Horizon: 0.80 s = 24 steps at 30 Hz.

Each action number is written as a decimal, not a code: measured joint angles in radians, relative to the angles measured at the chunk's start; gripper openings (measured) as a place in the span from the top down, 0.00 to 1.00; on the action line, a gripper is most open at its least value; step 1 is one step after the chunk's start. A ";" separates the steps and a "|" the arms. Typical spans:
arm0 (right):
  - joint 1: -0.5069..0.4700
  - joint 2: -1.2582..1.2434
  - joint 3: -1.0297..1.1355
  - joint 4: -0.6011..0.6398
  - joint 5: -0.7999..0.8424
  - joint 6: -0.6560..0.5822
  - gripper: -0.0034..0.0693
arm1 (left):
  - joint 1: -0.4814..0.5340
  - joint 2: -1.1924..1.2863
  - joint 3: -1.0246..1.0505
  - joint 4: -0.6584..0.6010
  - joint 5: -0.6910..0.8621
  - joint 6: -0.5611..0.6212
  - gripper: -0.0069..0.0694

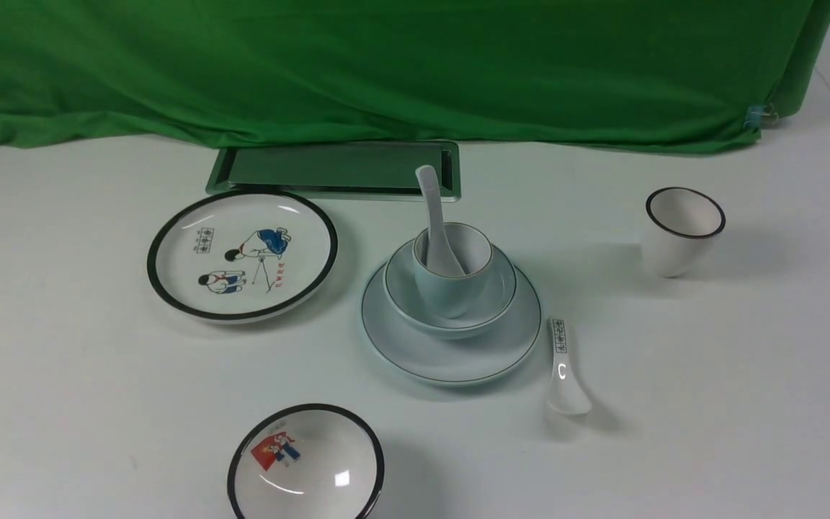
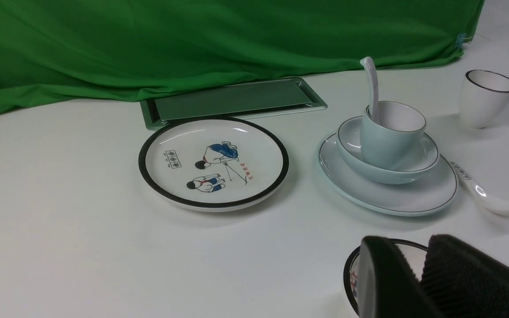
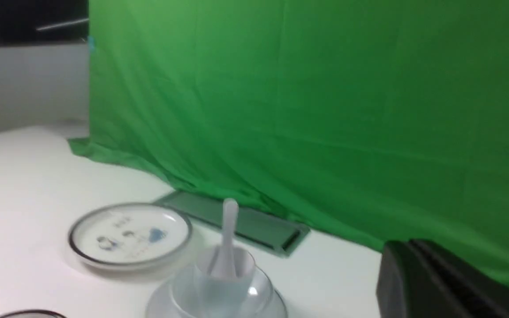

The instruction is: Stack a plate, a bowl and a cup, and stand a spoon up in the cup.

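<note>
The plate (image 1: pixel 451 357) sits near the middle of the white table (image 1: pixel 62 360), with the bowl (image 1: pixel 505 285) upright on it and the cup (image 1: pixel 451 292) upright inside the bowl. The spoon (image 1: pixel 433 216) stands in the cup, its scoop down and its handle leaning over the far rim toward the green cloth (image 1: pixel 386 65). A second spoon with black characters (image 1: pixel 565 367) lies flat just beside the plate's right edge. A black-rimmed cup (image 1: pixel 681 231) stands well apart on the right, and a cartoon plate (image 1: pixel 242 254) lies near the stack on the left. A metal tray (image 1: pixel 336 169) lies at the foot of the cloth, and a picture bowl (image 1: pixel 305 465) sits at the near edge. Neither arm shows in the front view. The left gripper (image 2: pixel 411 242) hangs high above the picture bowl, its black padded fingers (image 2: pixel 387 278) slightly parted and holding nothing. The right gripper (image 3: pixel 407 247) is held off to the stack's right in a blurred view, fingers pressed together, empty, pointing toward the cloth.
</note>
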 joint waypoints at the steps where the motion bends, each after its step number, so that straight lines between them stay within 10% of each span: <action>1: -0.023 -0.020 0.043 0.000 -0.016 0.010 0.94 | 0.000 0.000 0.000 0.000 0.000 0.000 0.78; 12: -0.457 -0.215 0.377 -0.063 -0.075 0.154 0.94 | 0.000 0.000 0.000 0.000 0.000 0.000 0.77; 24: -0.515 -0.283 0.407 -0.108 0.120 0.204 0.94 | 0.000 0.000 0.000 0.000 0.000 -0.002 0.75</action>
